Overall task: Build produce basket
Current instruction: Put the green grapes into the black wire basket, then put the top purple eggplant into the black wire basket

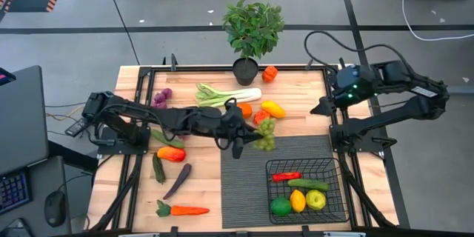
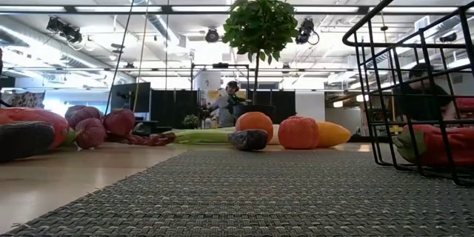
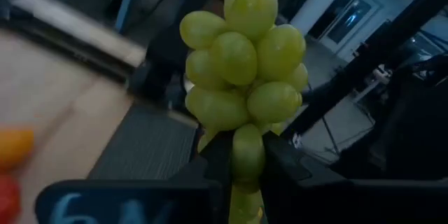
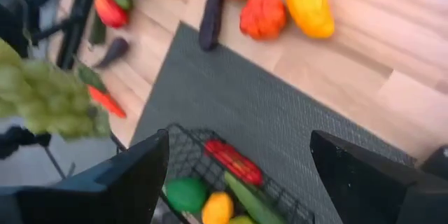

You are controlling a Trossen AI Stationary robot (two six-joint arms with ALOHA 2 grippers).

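While the high view lays out the whole surface [image 1: 311, 96], only the left wrist view gives the grip in detail: the left tool [image 3: 234, 175] is closed on the stem of a bunch of green grapes [image 3: 243, 63], which is held clear of the surface, over the back edge of the dark ribbed mat [image 1: 244, 185]. From above, the same bunch [image 1: 265, 135] is seen just right of the left tool [image 1: 238, 147], partly covered by the arm. The basket [image 1: 335, 164] stands at the near right on the mat and already holds a red pepper [image 1: 286, 176], a cucumber [image 1: 307, 184], a lime [image 1: 281, 206], a lemon [image 1: 298, 201] and a green apple [image 1: 316, 199]. In the low view the basket [image 2: 370, 81] is cut off at the right edge, and neither tool is shown. The right tool [image 4: 238, 175] is seen with its fingers spread and nothing between them, beyond the basket [image 4: 183, 155]; in the high view its fingers are hard to make out.
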